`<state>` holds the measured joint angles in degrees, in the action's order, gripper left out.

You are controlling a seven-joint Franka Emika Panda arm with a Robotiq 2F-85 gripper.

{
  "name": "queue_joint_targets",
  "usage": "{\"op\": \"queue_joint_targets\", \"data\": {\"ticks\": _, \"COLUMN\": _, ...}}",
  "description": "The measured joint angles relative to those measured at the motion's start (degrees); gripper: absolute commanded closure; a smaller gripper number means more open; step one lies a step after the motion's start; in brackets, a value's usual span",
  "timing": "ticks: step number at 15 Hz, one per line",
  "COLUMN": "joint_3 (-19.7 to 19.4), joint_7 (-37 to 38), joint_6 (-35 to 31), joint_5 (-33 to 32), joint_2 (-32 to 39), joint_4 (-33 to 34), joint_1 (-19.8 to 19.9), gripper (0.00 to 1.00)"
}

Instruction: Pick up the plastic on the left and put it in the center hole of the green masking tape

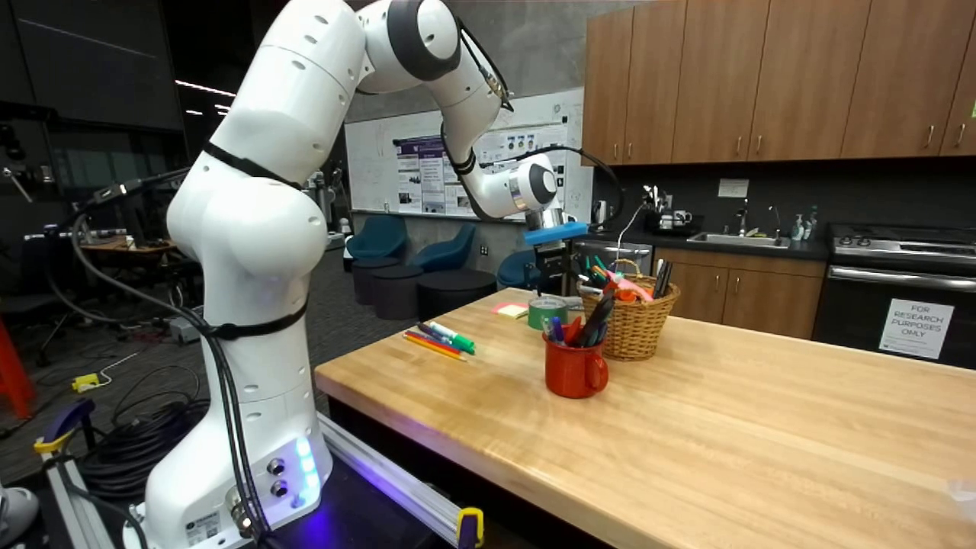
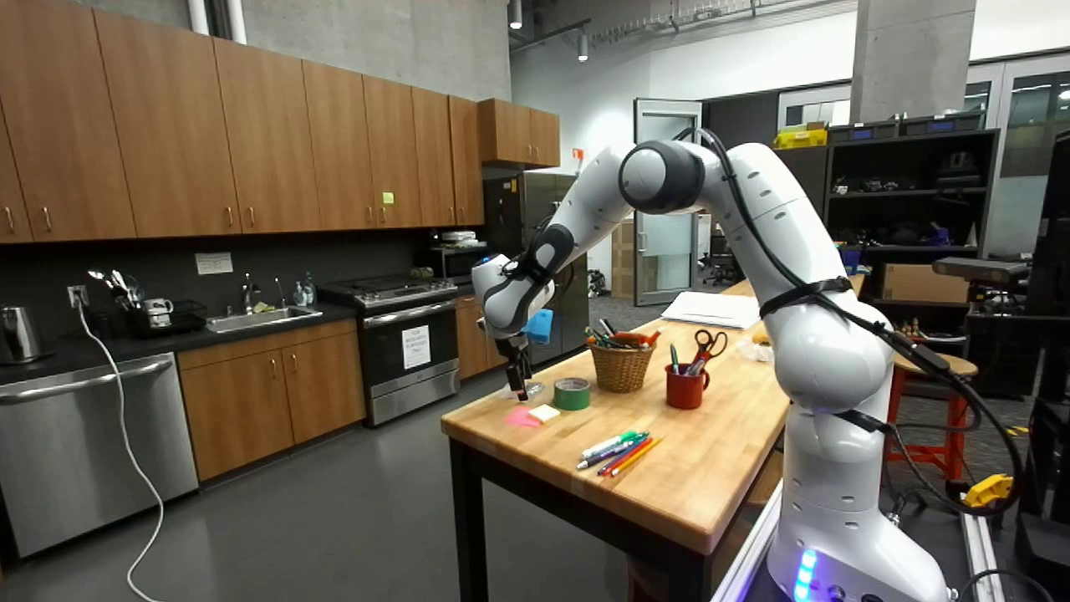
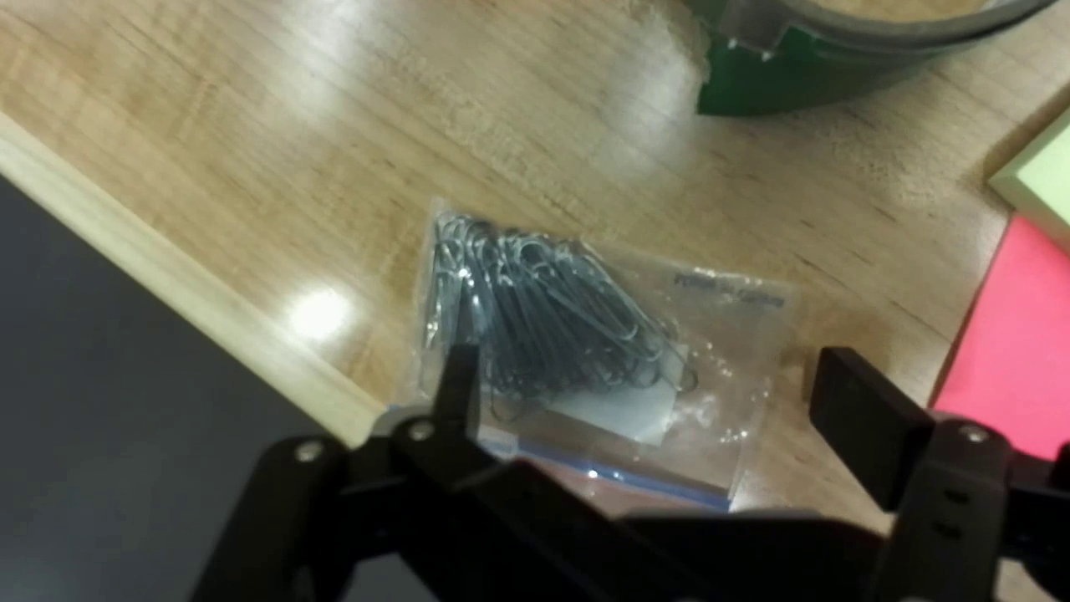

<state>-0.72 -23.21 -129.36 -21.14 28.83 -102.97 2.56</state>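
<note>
- Gripper (image 3: pixel 648 372) is right up at the wrist camera, black fingers (image 3: pixel 869 426) spread wide apart, nothing in its grasp as far as I can see

- cool, so where's the plastic bag (image 3: pixel 715 359)?

- flat on the wooden table (image 3: pixel 276 150), pretty close to the edge. From the wrist it sits mostly between the fingers, though one of them hides a bit of it. Can't tell if they're touching

- and what does it look like?

- clear, crinkly and shiny, with a bunch of silvery paper clips (image 3: pixel 543 318) heaped toward one end and a white slip (image 3: pixel 623 414) behind them. Blue strip (image 3: pixel 619 474) along one side, plus some dark print that's too blurry to read

- what's next to it?

- green masking tape (image 3: pixel 794 79) near but apart, hole facing up in both exterior views, and a pink sticky note (image 3: pixel 1020 334) with a pale pad (image 3: pixel 1045 176) partly on top
</note>
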Motion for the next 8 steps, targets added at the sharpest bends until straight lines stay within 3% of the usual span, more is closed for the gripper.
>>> {"op": "queue_joint_targets", "data": {"ticks": 8, "joint_3": -0.8, "joint_7": 0.1, "joint_6": 1.4, "joint_5": 0.0, "joint_2": 1.4, "joint_4": 2.2, "joint_1": 0.0, "gripper": 0.0}}
